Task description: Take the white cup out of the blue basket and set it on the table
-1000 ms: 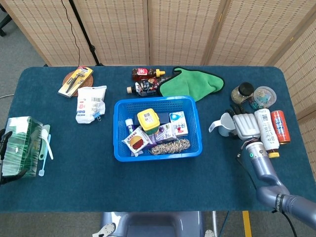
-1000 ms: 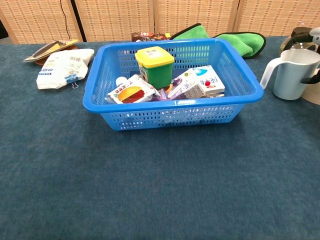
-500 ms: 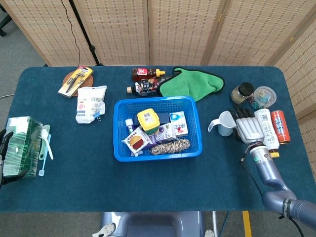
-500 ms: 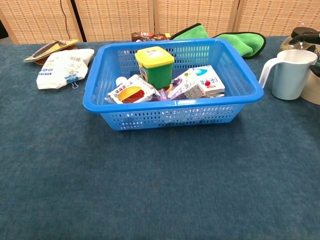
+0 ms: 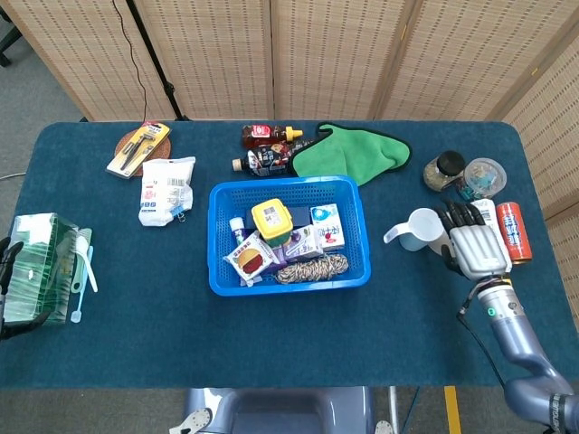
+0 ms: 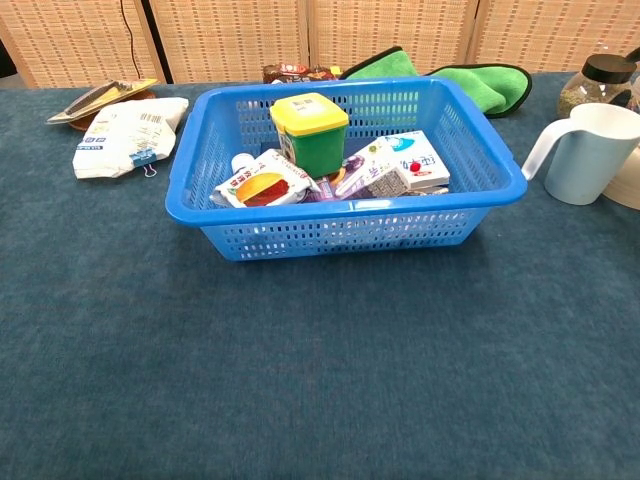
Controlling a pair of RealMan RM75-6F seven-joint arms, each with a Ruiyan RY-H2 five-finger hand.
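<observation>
A desk (image 5: 136, 325) covered in dark blue cloth stands in front of woven folding screens (image 5: 335, 54); nearest the robot's right side, the right robot hand (image 5: 472, 246) lies palm down just right of the white cup (image 5: 422, 229), its dark fingers (image 5: 457, 215) spread and pointing away, holding nothing, though I cannot tell whether a fingertip touches the cup wall; the cup stands upright on the desk, outside the blue basket (image 5: 288, 282) and to its right, with its handle turned toward the basket; in the chest view the cup (image 6: 590, 152) shows at the right edge, upright, apart from the basket (image 6: 345, 225). At the far left edge of the head view only a dark scrap of the left robot hand (image 5: 7, 258) shows beside a green packet (image 5: 38, 267) and a pale spoon (image 5: 83, 262), and I cannot tell how its fingers lie. In the middle, the basket holds a green tub with a yellow lid (image 6: 311, 132), a snack packet (image 6: 262, 181), small cartons (image 6: 392, 165) and a coil of rope (image 5: 312, 267). Right of the robot hand lie a white bottle (image 5: 482, 211) and a red can (image 5: 512, 231); beyond them stand two jars (image 5: 445, 170). Further back, a green cloth (image 5: 348, 154) lies behind the basket, two bottles (image 5: 265, 149) beside it; a white bag (image 5: 167, 190) and a yellow packet on a round mat (image 5: 140, 147) sit at the far left.
</observation>
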